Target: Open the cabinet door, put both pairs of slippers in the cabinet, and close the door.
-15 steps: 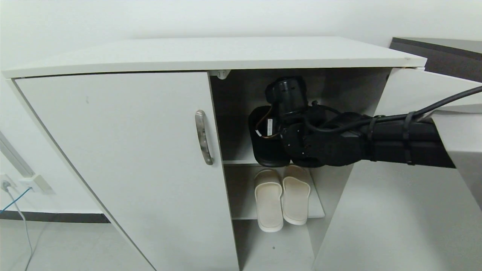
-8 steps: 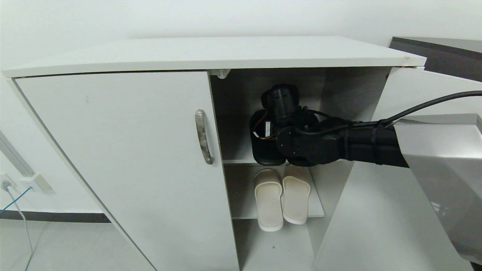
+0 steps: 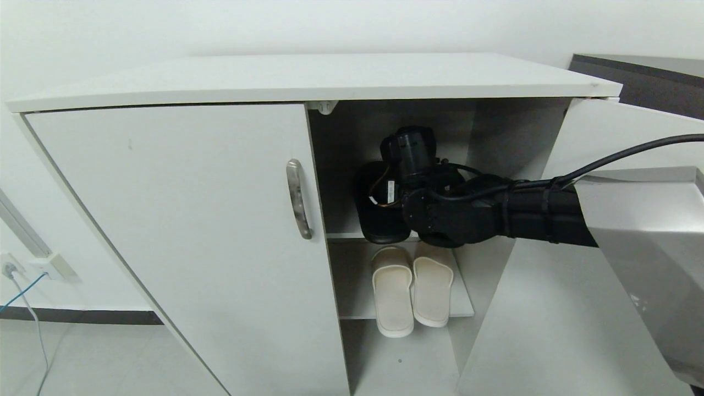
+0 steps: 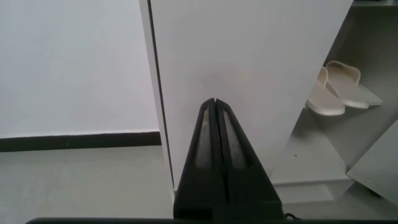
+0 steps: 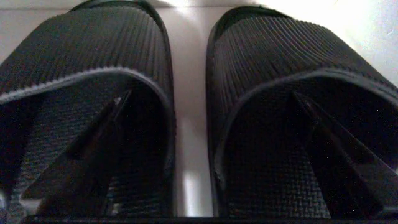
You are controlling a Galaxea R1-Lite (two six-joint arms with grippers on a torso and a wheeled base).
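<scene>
I am setting the black slippers down on the upper shelf of the cabinet, with the right arm reaching in past the open right door. The right claw is standing with its fingers spread apart, one tucked under each slipper's strap. The pair is looking seated on the shelf, so I am judging this to be the release. Next I am needing to draw the claw straight back without dragging either slipper, then swing the door closed. The white slippers are lying side by side on the lower shelf, near ends poking past its front edge. The left claw is hanging pressed together, facing the closed left door.
</scene>
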